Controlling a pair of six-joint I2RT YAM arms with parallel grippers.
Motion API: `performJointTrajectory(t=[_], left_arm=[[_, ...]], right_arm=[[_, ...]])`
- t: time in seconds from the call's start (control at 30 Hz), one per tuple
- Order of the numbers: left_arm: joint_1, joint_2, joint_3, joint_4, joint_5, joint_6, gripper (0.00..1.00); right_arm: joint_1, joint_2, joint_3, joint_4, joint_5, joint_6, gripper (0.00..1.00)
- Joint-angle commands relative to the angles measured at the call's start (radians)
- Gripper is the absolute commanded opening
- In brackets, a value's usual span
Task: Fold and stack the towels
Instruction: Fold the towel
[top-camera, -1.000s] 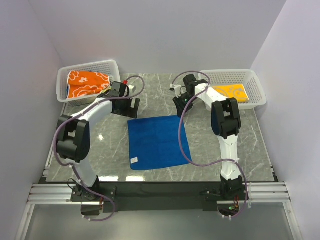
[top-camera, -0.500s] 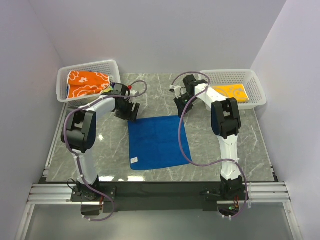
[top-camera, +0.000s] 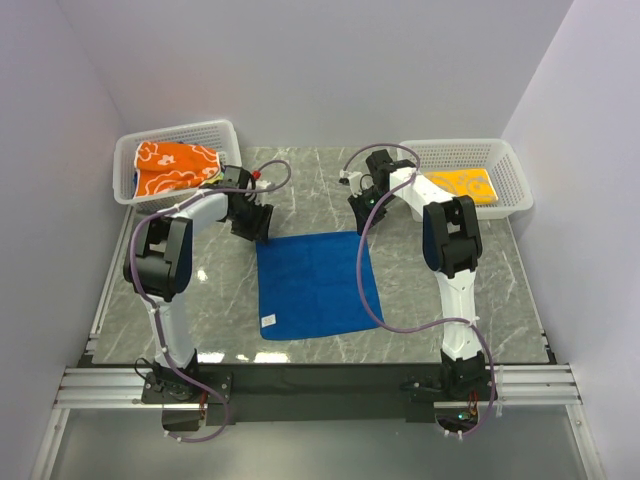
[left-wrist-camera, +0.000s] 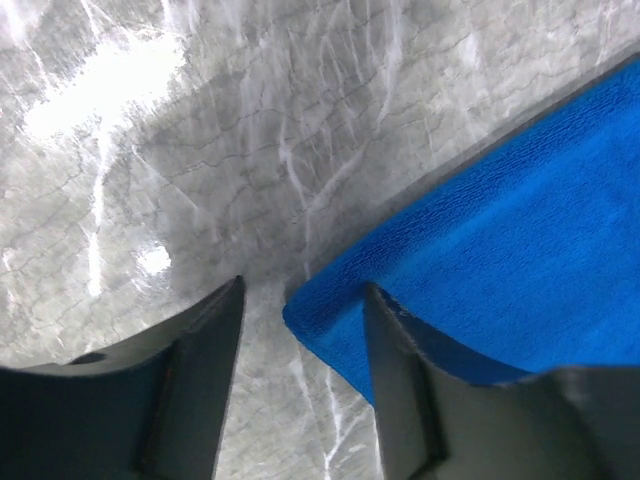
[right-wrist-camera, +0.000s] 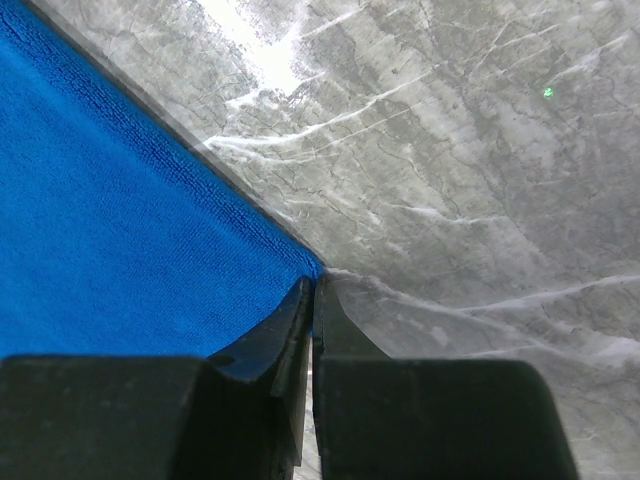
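**Top view.** The blue towel (top-camera: 315, 285) lies flat in the middle of the marble table (top-camera: 300, 190). The orange towel (top-camera: 175, 167) sits in the left basket (top-camera: 175, 132) and the yellow towel (top-camera: 465, 185) in the right basket (top-camera: 515, 185). The left gripper (top-camera: 258, 228) and right gripper (top-camera: 358, 222) are at the blue towel's far corners.

**Left wrist view.** Jaws spread, with the corner lying between them.

**Right wrist view.** Jaws pressed together, pinching the other corner.

The left basket (top-camera: 180, 128) and right basket (top-camera: 515, 180) block the far corners. Between them the table (top-camera: 310, 190) lies open.
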Motion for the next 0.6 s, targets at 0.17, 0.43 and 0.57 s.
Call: performJointTrajectory(t=[0.17, 0.43, 0.57], left_arm=[[0.004, 0.029, -0.018, -0.025, 0.06, 0.033, 0.47], [0.01, 0.04, -0.023, -0.021, 0.02, 0.036, 0.34], [0.014, 0.051, -0.021, -0.017, 0.026, 0.039, 0.15]], right_arm=[[0.008, 0.005, -0.035, -0.034, 0.039, -0.008, 0.02], [0.008, -0.001, -0.041, -0.028, 0.041, -0.005, 0.0], [0.01, -0.001, -0.042, -0.014, 0.045, 0.004, 0.0]])
